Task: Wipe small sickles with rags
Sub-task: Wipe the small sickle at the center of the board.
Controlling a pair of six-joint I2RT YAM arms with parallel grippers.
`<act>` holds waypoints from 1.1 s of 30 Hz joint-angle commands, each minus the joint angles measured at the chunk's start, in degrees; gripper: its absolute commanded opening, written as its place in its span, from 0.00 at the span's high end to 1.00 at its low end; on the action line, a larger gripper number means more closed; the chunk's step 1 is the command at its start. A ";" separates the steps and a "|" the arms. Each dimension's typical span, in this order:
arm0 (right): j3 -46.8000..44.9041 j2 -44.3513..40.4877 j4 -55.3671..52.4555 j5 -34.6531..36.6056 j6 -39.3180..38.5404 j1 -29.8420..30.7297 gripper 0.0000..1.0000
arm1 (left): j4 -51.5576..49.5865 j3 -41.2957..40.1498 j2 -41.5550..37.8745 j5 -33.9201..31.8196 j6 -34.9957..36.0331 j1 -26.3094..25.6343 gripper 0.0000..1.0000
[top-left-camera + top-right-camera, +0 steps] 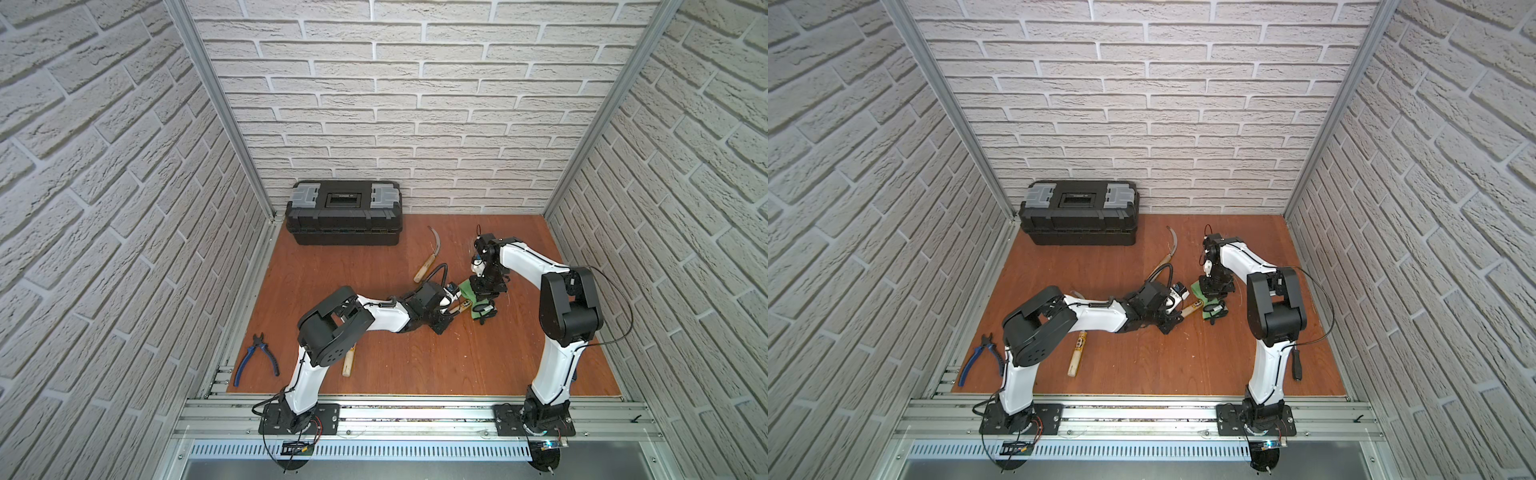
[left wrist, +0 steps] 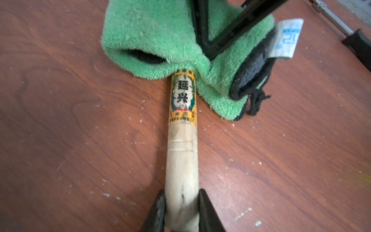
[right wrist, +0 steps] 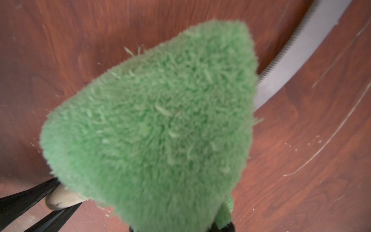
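Left tool (image 2: pixel 181 202) grips sickle handle (image 2: pixel 181 160); right tool (image 2: pixel 209 50) pinches rag (image 2: pixel 152 36)

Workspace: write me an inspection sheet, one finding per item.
Surface: brown wood tabletop, pale specks.
Job's things: green cloth draped over the held sickle; second sickle near the toolbox; third sickle partly under the left arm.
Clutter: toolbox, blue pliers, screwdriver.
Grippers: left gripper shut on the held sickle's handle; right gripper shut on the green cloth.
Cables: black cable loops off the left wrist.
Surroundings: brick-pattern walls, metal rails in front.
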 commanded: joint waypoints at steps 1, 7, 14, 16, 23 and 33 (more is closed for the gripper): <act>-4.09 0.61 1.73 -5.86 0.23 4.48 0.98 | 2.04 -1.25 1.64 1.21 -0.05 -0.20 1.00; -10.03 -1.05 6.61 -10.76 3.20 8.66 0.97 | 3.68 -2.18 1.61 1.22 -0.40 -0.20 1.00; -12.83 -2.61 10.20 -15.30 6.29 12.19 0.97 | 4.66 -2.57 1.59 1.20 -0.22 -0.36 1.00; -13.43 -2.69 11.46 -16.91 7.11 12.46 0.98 | 5.09 -2.70 1.60 1.29 -0.39 -0.36 1.00; -14.06 -2.01 13.96 -16.01 8.80 11.25 0.97 | 6.30 -3.43 1.57 1.60 -0.76 -0.64 1.00; -9.31 -1.54 14.42 -12.03 9.12 1.64 0.97 | 7.41 -5.68 0.29 2.04 -0.60 -0.82 1.00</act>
